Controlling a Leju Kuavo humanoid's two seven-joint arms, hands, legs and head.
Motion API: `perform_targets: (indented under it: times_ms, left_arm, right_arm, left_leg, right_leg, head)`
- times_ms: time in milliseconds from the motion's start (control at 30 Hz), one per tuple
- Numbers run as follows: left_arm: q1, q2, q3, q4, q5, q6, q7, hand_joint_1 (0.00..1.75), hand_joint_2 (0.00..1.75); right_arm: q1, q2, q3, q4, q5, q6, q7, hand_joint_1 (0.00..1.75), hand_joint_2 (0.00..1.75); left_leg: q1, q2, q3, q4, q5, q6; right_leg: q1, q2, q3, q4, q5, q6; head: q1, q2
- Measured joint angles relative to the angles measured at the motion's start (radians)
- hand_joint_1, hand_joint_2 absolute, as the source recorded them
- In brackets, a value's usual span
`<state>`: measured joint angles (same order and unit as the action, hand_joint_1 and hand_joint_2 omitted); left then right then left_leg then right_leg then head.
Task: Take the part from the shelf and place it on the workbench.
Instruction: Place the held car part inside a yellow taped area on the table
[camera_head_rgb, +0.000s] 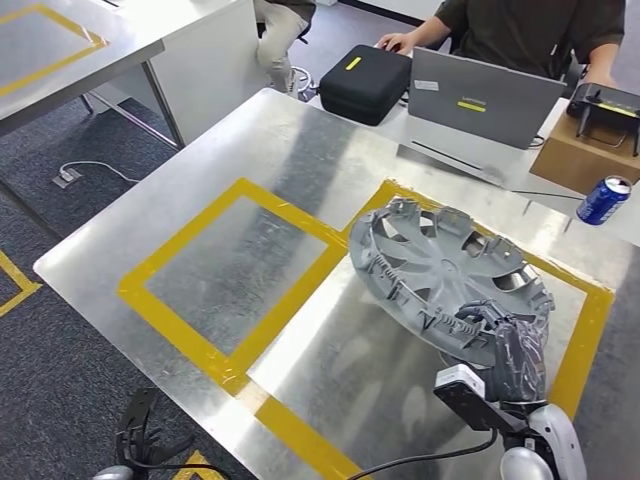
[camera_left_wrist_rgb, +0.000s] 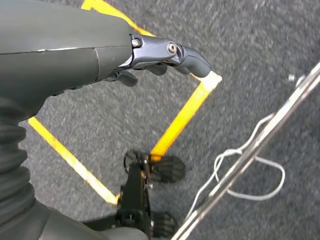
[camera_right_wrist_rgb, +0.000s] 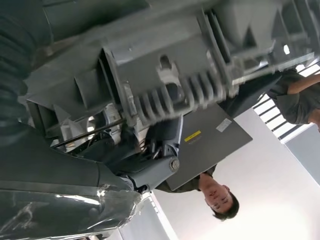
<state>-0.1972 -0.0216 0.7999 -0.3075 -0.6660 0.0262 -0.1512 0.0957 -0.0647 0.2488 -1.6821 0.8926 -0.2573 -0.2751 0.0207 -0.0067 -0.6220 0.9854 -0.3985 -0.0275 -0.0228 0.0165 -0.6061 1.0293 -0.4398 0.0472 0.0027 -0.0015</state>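
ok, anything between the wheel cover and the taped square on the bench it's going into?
Nothing visible. The right hand grips the near rim of the wheel cover, which already sits over the right-hand yellow-taped square on the workbench. The blue can and laptop stand beyond the tape.

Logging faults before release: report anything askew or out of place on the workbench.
The grey wheel cover sits tilted, held by the right hand, overlapping the yellow tape. A blue can stands upright.

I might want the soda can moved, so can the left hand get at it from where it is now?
Probably not. The left hand hangs low beside the workbench, over the floor, while the can lies at the far right, beyond the wheel cover held by the right hand.
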Motion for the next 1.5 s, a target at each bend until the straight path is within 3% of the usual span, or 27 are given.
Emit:
perform_targets:
  times_ms: [33, 67, 167, 267, 333, 433, 500, 567, 667, 700, 733, 833, 867, 900, 1000, 1033, 1100, 1167, 1200, 1233, 1300, 1367, 1400, 1433, 1500]
  left_arm:
    - [-0.001, -0.001, 0.0, 0.0, 0.003, 0.0, -0.001, 0.0, 0.0]
    - [-0.001, -0.001, 0.0, 0.0, 0.006, 0.0, -0.001, 0.0, 0.0]
    - [-0.003, -0.001, 0.0, 0.0, 0.017, -0.003, -0.001, 0.0, 0.0]
    - [-0.001, -0.001, 0.0, 0.0, 0.026, -0.005, -0.003, 0.0, 0.0]
    - [0.0, 0.0, 0.0, 0.0, 0.032, -0.006, -0.009, 0.0, 0.0]
    - [0.002, 0.003, 0.0, 0.0, 0.039, -0.008, -0.018, 0.0, 0.0]
    - [0.002, 0.004, 0.0, 0.0, 0.042, -0.008, -0.02, 0.0, 0.0]
    - [0.002, 0.004, 0.001, 0.0, 0.045, -0.008, -0.023, 0.0, 0.0]
    - [0.004, 0.002, 0.002, 0.0, 0.049, -0.009, -0.028, 0.0, 0.0]
    - [0.006, 0.002, 0.002, 0.0, 0.05, -0.009, -0.03, 0.0, 0.0]
    - [0.007, 0.001, 0.003, 0.0, 0.051, -0.009, -0.031, 0.0, 0.0]
    - [0.01, 0.004, 0.004, -0.001, 0.057, -0.012, -0.035, 0.0, 0.0]
    - [0.012, 0.005, 0.005, -0.002, 0.058, -0.013, -0.038, 0.0, 0.0]
    - [0.012, 0.007, 0.005, -0.003, 0.059, -0.014, -0.04, 0.0, 0.0]
    - [0.014, 0.007, 0.005, -0.004, 0.059, -0.016, -0.045, 0.0, 0.0]
    - [0.016, 0.007, 0.005, -0.004, 0.059, -0.016, -0.046, 0.0, 0.0]
    - [0.017, 0.006, 0.005, -0.004, 0.059, -0.014, -0.046, 0.0, 0.0]
    - [0.017, 0.006, 0.005, -0.004, 0.059, -0.012, -0.047, 0.0, 0.0]
    - [0.017, 0.006, 0.005, -0.004, 0.059, -0.011, -0.047, 0.0, 0.0]
    - [0.017, 0.006, 0.005, -0.004, 0.059, -0.01, -0.047, 0.0, 0.0]
    - [0.017, 0.005, 0.005, -0.004, 0.06, -0.009, -0.048, 0.0, 0.0]
    - [0.013, 0.005, 0.005, -0.004, 0.061, -0.009, -0.049, 0.0, 0.0]
    - [0.012, 0.005, 0.005, -0.004, 0.062, -0.009, -0.05, 0.0, 0.0]
    - [0.01, 0.004, 0.005, -0.004, 0.062, -0.009, -0.051, 0.0, 0.0]
    - [0.013, 0.005, 0.005, -0.004, 0.062, -0.009, -0.052, 0.0, 0.0]
  right_arm:
    - [0.0, 0.0, 0.002, 0.002, 0.0, 0.002, 0.0, 0.0, 1.75]
    - [0.0, 0.0, 0.004, 0.004, 0.001, 0.003, 0.0, 0.0, 1.75]
    - [0.001, 0.0, 0.01, 0.008, 0.001, 0.004, 0.001, 0.0, 1.75]
    - [0.001, 0.0, 0.015, 0.009, -0.01, 0.005, 0.0, 0.0, 1.75]
    - [0.002, 0.0, 0.017, 0.009, -0.031, 0.01, -0.004, 0.0, 1.75]
    - [0.008, 0.002, 0.022, 0.007, -0.061, 0.018, -0.016, 0.0, 1.75]
    - [0.012, 0.005, 0.026, 0.002, -0.071, 0.022, -0.021, 0.0, 1.75]
    - [0.014, 0.006, 0.028, -0.003, -0.082, 0.023, -0.026, 0.0, 1.75]
    - [0.02, 0.007, 0.033, -0.004, -0.098, 0.024, -0.033, 0.0, 1.75]
    - [0.024, 0.007, 0.035, -0.005, -0.102, 0.025, -0.034, 0.0, 1.75]
    - [0.026, 0.007, 0.037, -0.005, -0.106, 0.025, -0.035, 0.0, 1.75]
    - [0.026, 0.008, 0.041, -0.005, -0.124, 0.03, -0.04, 0.0, 1.75]
    - [0.025, 0.009, 0.044, -0.006, -0.13, 0.031, -0.042, 0.0, 1.75]
    - [0.024, 0.01, 0.046, -0.007, -0.134, 0.031, -0.044, 0.0, 1.75]
    - [0.021, 0.015, 0.05, -0.01, -0.145, 0.034, -0.046, 0.0, 1.75]
    - [0.021, 0.016, 0.051, -0.011, -0.15, 0.037, -0.046, 0.0, 1.75]
    - [0.02, 0.02, 0.054, -0.014, -0.159, 0.042, -0.048, 0.0, 1.75]
    - [0.02, 0.023, 0.056, -0.014, -0.164, 0.046, -0.05, 0.0, 1.75]
    - [0.02, 0.024, 0.056, -0.014, -0.166, 0.048, -0.05, 0.0, 1.75]
    - [0.019, 0.024, 0.057, -0.014, -0.169, 0.051, -0.051, 0.0, 1.75]
    - [0.019, 0.025, 0.058, -0.015, -0.188, 0.063, -0.057, 0.0, 1.75]
    - [0.018, 0.026, 0.061, -0.02, -0.212, 0.078, -0.066, 0.0, 1.75]
    - [0.017, 0.027, 0.063, -0.023, -0.219, 0.082, -0.069, 0.0, 1.75]
    - [0.016, 0.028, 0.065, -0.026, -0.223, 0.084, -0.07, 0.0, 1.75]
    - [0.017, 0.028, 0.069, -0.028, -0.227, 0.087, -0.072, 0.0, 1.75]
  left_leg:
    - [0.0, 0.0, 0.0, -0.003, 0.002, 0.005]
    - [0.001, 0.001, 0.001, -0.007, 0.005, 0.003]
    - [0.003, 0.001, 0.004, -0.019, 0.014, -0.023]
    - [0.005, 0.001, 0.004, -0.021, 0.019, -0.031]
    - [0.004, 0.001, 0.002, -0.018, 0.017, -0.028]
    - [0.0, 0.001, 0.0, -0.015, 0.012, -0.014]
    - [0.003, 0.003, 0.009, -0.031, 0.025, -0.005]
    - [0.01, 0.007, 0.021, -0.052, 0.043, 0.0]
    - [0.016, 0.011, 0.022, -0.057, 0.049, 0.0]
    - [0.018, 0.011, 0.019, -0.056, 0.049, -0.003]
    - [0.022, 0.011, 0.016, -0.055, 0.05, -0.007]
    - [0.035, 0.009, 0.003, -0.043, 0.053, -0.034]
    - [0.035, 0.008, 0.0, -0.037, 0.053, -0.045]
    - [0.034, 0.007, -0.003, -0.031, 0.054, -0.055]
    - [0.037, 0.007, -0.011, -0.027, 0.063, -0.077]
    - [0.04, 0.008, -0.019, -0.017, 0.048, -0.079]
    - [0.038, 0.008, -0.054, 0.068, -0.036, -0.072]
    - [0.026, 0.008, -0.1, 0.214, -0.136, -0.06]
    - [0.02, 0.008, -0.11, 0.269, -0.159, -0.054]
    - [0.015, 0.008, -0.105, 0.294, -0.161, -0.047]
    - [0.007, 0.008, -0.042, 0.245, -0.128, -0.032]
    - [0.0, 0.007, 0.063, 0.117, -0.116, -0.019]
    - [-0.004, 0.007, 0.1, 0.064, -0.12, -0.017]
    - [-0.009, 0.006, 0.121, 0.029, -0.125, -0.014]
    - [-0.015, 0.008, 0.117, 0.01, -0.113, -0.006]
  right_leg:
    - [0.001, 0.001, -0.002, 0.0, 0.002, -0.003]
    - [0.002, 0.003, -0.003, 0.0, 0.004, -0.006]
    - [0.005, 0.004, -0.007, 0.0, 0.007, -0.015]
    - [0.007, 0.004, -0.008, 0.0, 0.009, -0.019]
    - [0.005, 0.004, -0.007, -0.002, 0.011, -0.016]
    - [0.0, 0.004, -0.003, -0.008, 0.014, -0.007]
    - [0.001, 0.002, 0.0, -0.014, 0.014, 0.0]
    - [0.002, -0.002, -0.012, 0.024, -0.024, 0.009]
    - [-0.003, -0.006, -0.074, 0.189, -0.126, 0.023]
    - [-0.006, -0.007, -0.083, 0.221, -0.136, 0.029]
    - [-0.009, -0.007, -0.077, 0.22, -0.128, 0.035]
    - [-0.025, -0.013, 0.019, 0.064, -0.057, 0.061]
    - [-0.028, -0.011, 0.041, 0.028, -0.043, 0.06]
    - [-0.029, -0.009, 0.048, 0.015, -0.041, 0.052]
    - [-0.023, -0.001, 0.022, 0.032, -0.038, 0.001]
    - [-0.02, 0.0, 0.014, 0.033, -0.03, -0.012]
    - [-0.012, -0.001, -0.006, 0.029, -0.01, -0.035]
    - [-0.002, -0.002, -0.03, 0.028, 0.01, -0.046]
    - [0.004, -0.002, -0.042, 0.028, 0.02, -0.047]
    - [0.009, -0.002, -0.055, 0.028, 0.03, -0.048]
    - [0.016, -0.002, -0.079, 0.028, 0.051, -0.047]
    - [0.022, -0.002, -0.098, 0.029, 0.07, -0.04]
    - [0.023, -0.003, -0.104, 0.028, 0.08, -0.034]
    - [0.022, -0.004, -0.107, 0.025, 0.091, -0.029]
    - [0.016, -0.005, -0.11, 0.012, 0.11, -0.017]
  head:
    - [0.0, 0.0]
    - [0.0, 0.0]
    - [0.0, 0.0]
    - [0.001, 0.0]
    - [0.001, 0.0]
    - [0.0, 0.0]
    - [0.001, 0.0]
    - [0.004, 0.0]
    - [0.006, 0.0]
    - [0.005, 0.0]
    - [0.005, 0.0]
    - [0.008, 0.0]
    - [0.008, 0.0]
    - [0.008, 0.0]
    - [0.004, 0.0]
    - [0.001, 0.0]
    - [-0.007, 0.0]
    - [-0.012, 0.0]
    - [-0.013, 0.0]
    - [-0.013, 0.0]
    - [-0.013, 0.0]
    - [-0.012, 0.0]
    - [-0.012, 0.0]
    - [-0.012, 0.0]
    - [-0.012, 0.0]
